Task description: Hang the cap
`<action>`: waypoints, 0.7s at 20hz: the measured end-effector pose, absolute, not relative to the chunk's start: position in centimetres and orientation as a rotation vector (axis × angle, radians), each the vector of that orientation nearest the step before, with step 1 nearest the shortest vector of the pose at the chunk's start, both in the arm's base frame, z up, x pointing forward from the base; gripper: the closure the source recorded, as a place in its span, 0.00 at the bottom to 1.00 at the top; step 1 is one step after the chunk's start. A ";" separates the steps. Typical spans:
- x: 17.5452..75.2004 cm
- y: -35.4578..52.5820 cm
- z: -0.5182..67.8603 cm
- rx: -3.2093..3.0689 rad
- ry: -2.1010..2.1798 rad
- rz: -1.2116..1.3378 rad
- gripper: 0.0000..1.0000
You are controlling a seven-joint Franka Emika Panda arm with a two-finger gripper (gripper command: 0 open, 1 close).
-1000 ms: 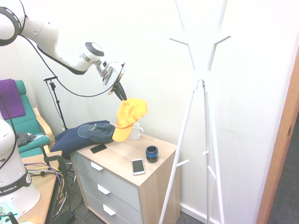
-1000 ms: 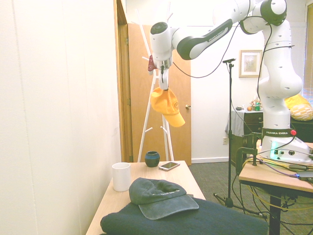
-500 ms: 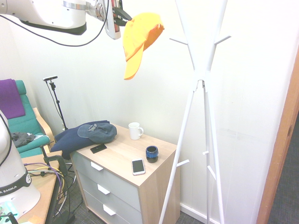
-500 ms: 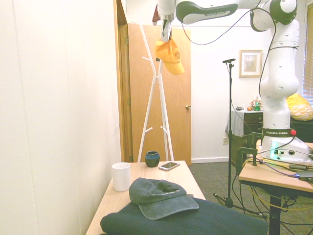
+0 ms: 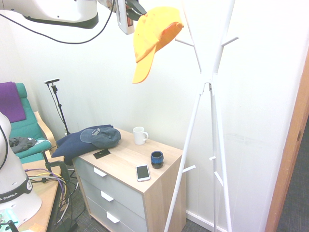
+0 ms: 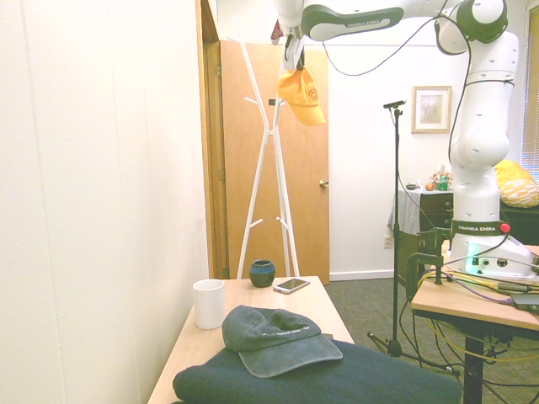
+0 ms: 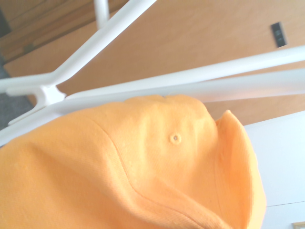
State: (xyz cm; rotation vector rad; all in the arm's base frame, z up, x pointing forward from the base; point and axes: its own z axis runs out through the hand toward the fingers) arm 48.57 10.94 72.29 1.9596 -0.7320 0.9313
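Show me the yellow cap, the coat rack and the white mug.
Yellow cap (image 5: 157,29), first exterior view, on its crown.
Coat rack (image 5: 211,79), first exterior view, where its poles cross.
White mug (image 6: 208,304), second exterior view, on its side.

walls: plain white all around me, pretty bright in here
door: wooden door behind the coat stand, round knob on it
coat stand: tall white one with thin legs, right beside the bench
bench: light wood top on a grey drawer unit with white handles, pushed against the wall
floor: dark grey carpet
chair: green armchair with a wooden frame, purple cloth draped over its back
picture: small framed one on the far wall
dresser: dark one under that picture with bits on top
window: blinds at the far edge, can't see much
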 end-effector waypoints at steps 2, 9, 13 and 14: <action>49.4 10.1 70.1 1.972 -0.734 0.922 0.00; 49.5 7.7 67.9 1.983 -0.752 0.917 0.00; 48.7 7.6 67.9 1.984 -0.751 0.918 0.00; 48.6 7.6 67.8 1.983 -0.750 0.917 0.00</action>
